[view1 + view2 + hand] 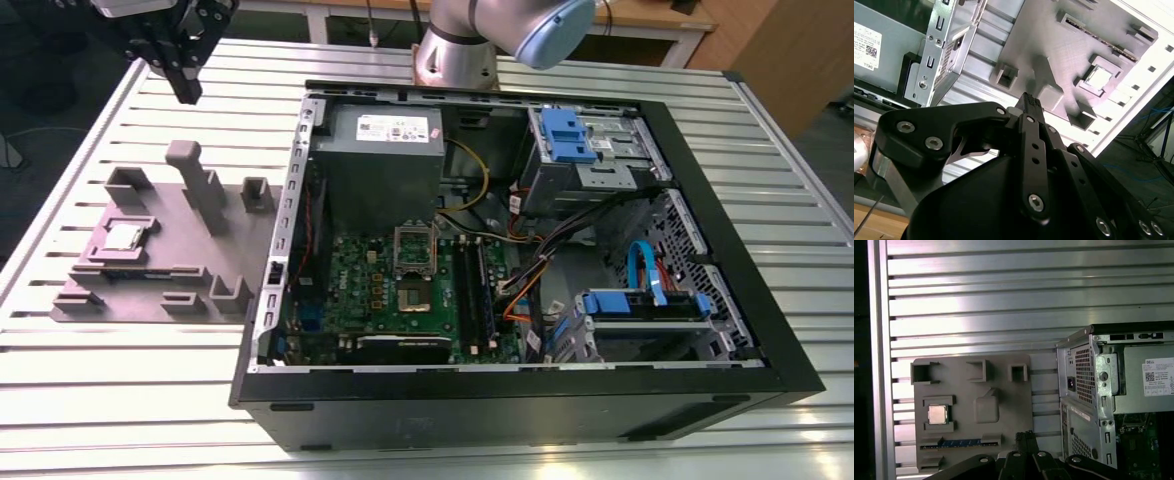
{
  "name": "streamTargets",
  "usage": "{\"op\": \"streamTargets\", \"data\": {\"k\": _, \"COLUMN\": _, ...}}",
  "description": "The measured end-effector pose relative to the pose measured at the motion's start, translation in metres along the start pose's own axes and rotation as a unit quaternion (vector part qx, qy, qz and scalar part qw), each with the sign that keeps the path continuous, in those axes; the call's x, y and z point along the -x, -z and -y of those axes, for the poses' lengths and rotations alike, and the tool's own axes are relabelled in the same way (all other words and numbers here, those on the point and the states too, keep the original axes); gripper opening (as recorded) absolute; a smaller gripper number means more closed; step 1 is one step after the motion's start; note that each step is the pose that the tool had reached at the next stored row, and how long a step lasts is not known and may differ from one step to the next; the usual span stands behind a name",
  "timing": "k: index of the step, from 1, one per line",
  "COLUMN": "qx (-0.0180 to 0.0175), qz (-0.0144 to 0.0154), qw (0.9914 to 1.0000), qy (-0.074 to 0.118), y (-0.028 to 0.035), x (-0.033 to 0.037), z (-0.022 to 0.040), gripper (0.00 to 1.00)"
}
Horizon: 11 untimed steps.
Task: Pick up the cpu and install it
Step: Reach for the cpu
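Hovering | tool [188, 92] closed and empty, well above the grey holder [174, 252] | cpu [127, 236] sits in holder's square recess (likely keeping it flat for pickup) | open case [534, 405] beside holder

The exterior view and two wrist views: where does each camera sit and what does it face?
Exterior view: off the arm, high, looking down on the open computer case, grey holder and cpu; arm and end effector show.
First wrist view: on the arm, looking down past the end effector at holder and case.
Second wrist view: on the arm, behind the end effector's links, facing the holder.
Both wrist views show the cpu.
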State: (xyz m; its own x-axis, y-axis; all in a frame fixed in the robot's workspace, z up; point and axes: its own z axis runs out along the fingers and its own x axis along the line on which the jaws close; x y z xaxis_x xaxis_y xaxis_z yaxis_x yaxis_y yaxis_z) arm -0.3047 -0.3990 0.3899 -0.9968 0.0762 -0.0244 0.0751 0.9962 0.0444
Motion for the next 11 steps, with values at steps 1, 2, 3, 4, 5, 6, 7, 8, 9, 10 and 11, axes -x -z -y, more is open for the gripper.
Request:
{"op": "streamTargets", "data": {"k": 1, "qx": 0.0000, "qz": 0.0000, "qw": 1.00000, "qy": 0.000, "y": 0.0000, "x": 0.0000, "z": 0.0000, "gripper": 0.10}}
{"op": "streamTargets", "data": {"k": 2, "qx": 0.0000, "qz": 0.0000, "qw": 1.00000, "qy": 0.000, "y": 0.0000, "x": -0.0001, "z": 0.0000, "gripper": 0.10}}
{"op": "streamTargets", "data": {"k": 3, "qx": 0.0000, "qz": 0.0000, "qw": 1.00000, "qy": 0.000, "y": 0.0000, "x": -0.0002, "z": 0.0000, "gripper": 0.10}}
{"op": "streamTargets", "data": {"k": 4, "qx": 0.0000, "qz": -0.0001, "qw": 1.00000, "qy": 0.000, "y": 0.0000, "x": -0.0002, "z": 0.0000, "gripper": 0.10}}
{"op": "streamTargets", "data": {"k": 5, "qx": 0.0000, "qz": -0.0001, "qw": 1.00000, "qy": 0.000, "y": 0.0000, "x": -0.0003, "z": 0.0000, "gripper": 0.10}}
{"op": "streamTargets", "data": {"k": 6, "qx": 0.0000, "qz": -0.0001, "qw": 1.00000, "qy": 0.000, "y": -0.0001, "x": -0.0009, "z": 0.0001, "gripper": 0.10}}
{"op": "streamTargets", "data": {"k": 7, "qx": 0.0000, "qz": 0.0000, "qw": 1.00000, "qy": 0.000, "y": -0.0001, "x": -0.0014, "z": 0.0001, "gripper": 0.10}}
{"op": "streamTargets", "data": {"k": 8, "qx": 0.0000, "qz": 0.0000, "qw": 1.00000, "qy": 0.000, "y": -0.0001, "x": -0.0014, "z": 0.0001, "gripper": 0.10}}
{"op": "streamTargets", "data": {"k": 9, "qx": 0.0000, "qz": 0.0000, "qw": 1.00000, "qy": 0.000, "y": -0.0001, "x": -0.0015, "z": 0.0001, "gripper": 0.10}}
{"op": "streamTargets", "data": {"k": 10, "qx": 0.0000, "qz": 0.0000, "qw": 1.00000, "qy": 0.000, "y": -0.0001, "x": -0.0016, "z": 0.0001, "gripper": 0.10}}
{"op": "streamTargets", "data": {"k": 11, "qx": 0.0000, "qz": 0.0000, "qw": 1.00000, "qy": 0.000, "y": -0.0001, "x": -0.0016, "z": 0.0001, "gripper": 0.10}}
